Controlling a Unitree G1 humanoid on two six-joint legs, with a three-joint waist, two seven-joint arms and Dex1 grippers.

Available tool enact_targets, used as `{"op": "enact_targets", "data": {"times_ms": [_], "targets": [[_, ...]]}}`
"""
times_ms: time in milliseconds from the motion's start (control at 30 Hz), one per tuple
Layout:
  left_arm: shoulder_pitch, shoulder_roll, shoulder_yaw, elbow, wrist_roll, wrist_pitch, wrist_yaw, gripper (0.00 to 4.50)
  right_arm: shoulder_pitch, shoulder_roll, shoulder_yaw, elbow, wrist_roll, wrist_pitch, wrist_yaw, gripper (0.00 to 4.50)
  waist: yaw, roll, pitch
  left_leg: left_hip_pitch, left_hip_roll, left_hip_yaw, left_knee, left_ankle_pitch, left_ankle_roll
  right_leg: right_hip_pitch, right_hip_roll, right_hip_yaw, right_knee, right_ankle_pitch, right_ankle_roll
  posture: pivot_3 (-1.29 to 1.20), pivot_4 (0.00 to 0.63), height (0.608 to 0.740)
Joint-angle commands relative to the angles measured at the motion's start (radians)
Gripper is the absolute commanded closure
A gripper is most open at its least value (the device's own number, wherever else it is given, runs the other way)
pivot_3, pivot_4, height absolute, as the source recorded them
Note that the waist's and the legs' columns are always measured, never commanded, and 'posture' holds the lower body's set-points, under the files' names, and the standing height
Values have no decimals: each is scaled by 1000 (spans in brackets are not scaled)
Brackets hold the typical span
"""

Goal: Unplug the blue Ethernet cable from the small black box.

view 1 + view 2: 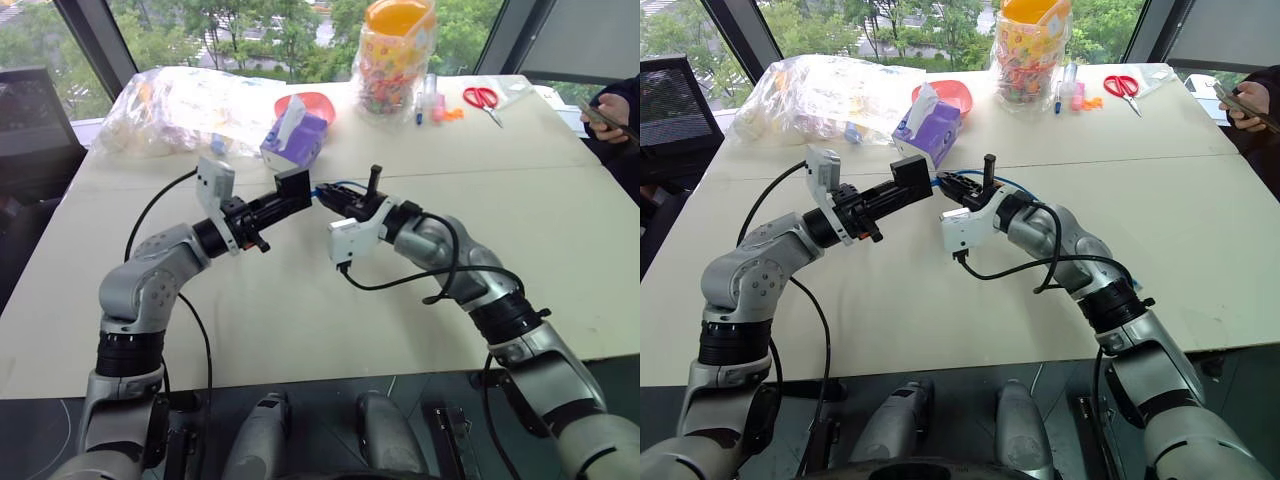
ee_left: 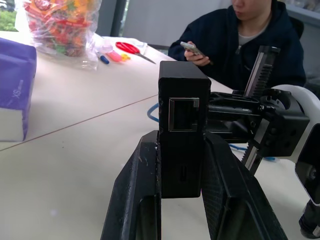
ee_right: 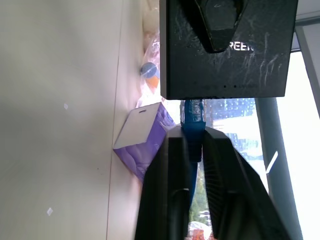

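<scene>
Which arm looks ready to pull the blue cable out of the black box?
The right. Its gripper already has its fingers on either side of the blue cable just behind the plug, where it enters the black box. The left gripper is shut on the box, so it probably just steadies it.

The two grippers meet above the middle of the table (image 1: 300, 330), the left gripper (image 1: 290, 200) clamped on the box (image 1: 294, 186) and the right gripper (image 1: 325, 196) at the cable (image 3: 193, 120), with open air below them and bare tabletop on the near side. Just behind the box stands the tissue box (image 1: 295, 140), so there is little room that way. Further back a plastic bag (image 1: 185, 105), a red bowl (image 1: 312, 103), a candy jar (image 1: 397, 55) and scissors (image 1: 483, 99) crowd the far edge. The table's right half is free; a person (image 2: 240, 40) sits at its far right corner.
</scene>
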State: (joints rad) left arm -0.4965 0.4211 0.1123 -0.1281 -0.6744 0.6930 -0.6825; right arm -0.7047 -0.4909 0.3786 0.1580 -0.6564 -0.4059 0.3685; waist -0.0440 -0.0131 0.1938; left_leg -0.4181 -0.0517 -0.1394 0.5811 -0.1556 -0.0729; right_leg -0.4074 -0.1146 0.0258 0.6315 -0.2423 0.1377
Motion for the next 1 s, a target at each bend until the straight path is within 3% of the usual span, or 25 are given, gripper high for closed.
{"op": "enact_targets", "data": {"times_ms": [33, 167, 333, 433, 600, 700, 833, 1000], "targets": [[-18, 29, 13, -4, -6, 0, -29, 4022, -10, -2, -17, -39, 104, 6, 94, 2215, 0, 0, 0, 0, 0, 0, 0, 0, 0, 0, 0, 0, 0, 0, 0, 0, 150, 728], [-14, 82, 30, -12, -55, 31, -111, 4022, -24, -35, -45, -80, 430, 146, 446, 214, 0, 0, 0, 0, 0, 0, 0, 0, 0, 0, 0, 0, 0, 0, 0, 0, 150, 728], [0, 183, 43, -36, -139, 102, -246, 4022, -136, -56, -144, -50, 744, 436, 715, 214, -3, 0, 1, 0, 0, 0, 0, 0, 0, 0, 0, 0, -1, 0, 0, 0, 150, 728], [4, 224, 61, -47, -184, 136, -293, 4022, -206, -47, -208, -17, 937, 738, 830, 214, -1, 0, 1, 0, 1, 0, 0, 0, 0, 0, 0, -1, 0, 0, 0, 0, 150, 728], [-10, 266, 77, -41, -213, 151, -325, 4022, -268, -34, -236, 71, 1081, 1080, 896, 214, 1, 0, 1, -1, 1, -1, -1, 0, 0, 0, 0, -1, -1, 0, -1, 0, 150, 728], [-24, 269, 89, -34, -225, 154, -322, 4022, -264, -24, -237, 59, 1134, 1174, 924, 214, 1, 0, 1, -3, 1, 0, -1, 0, 0, -3, 0, -1, -1, 0, -1, 0, 150, 728], [-29, 268, 95, -37, -233, 160, -317, 4022, -265, 4, -249, 50, 1168, 1230, 905, 1506, -1, 0, 1, -5, 1, 0, -1, 0, 0, -5, 0, -1, -1, 0, 0, 0, 150, 728], [-23, 261, 97, -56, -259, 182, -308, 4022, -271, 31, -257, 35, 1202, 1288, 885, 1506, 0, 0, 1, -6, 1, 0, -1, 0, 0, -6, 0, -1, -1, 0, 0, 0, 150, 728]]}}
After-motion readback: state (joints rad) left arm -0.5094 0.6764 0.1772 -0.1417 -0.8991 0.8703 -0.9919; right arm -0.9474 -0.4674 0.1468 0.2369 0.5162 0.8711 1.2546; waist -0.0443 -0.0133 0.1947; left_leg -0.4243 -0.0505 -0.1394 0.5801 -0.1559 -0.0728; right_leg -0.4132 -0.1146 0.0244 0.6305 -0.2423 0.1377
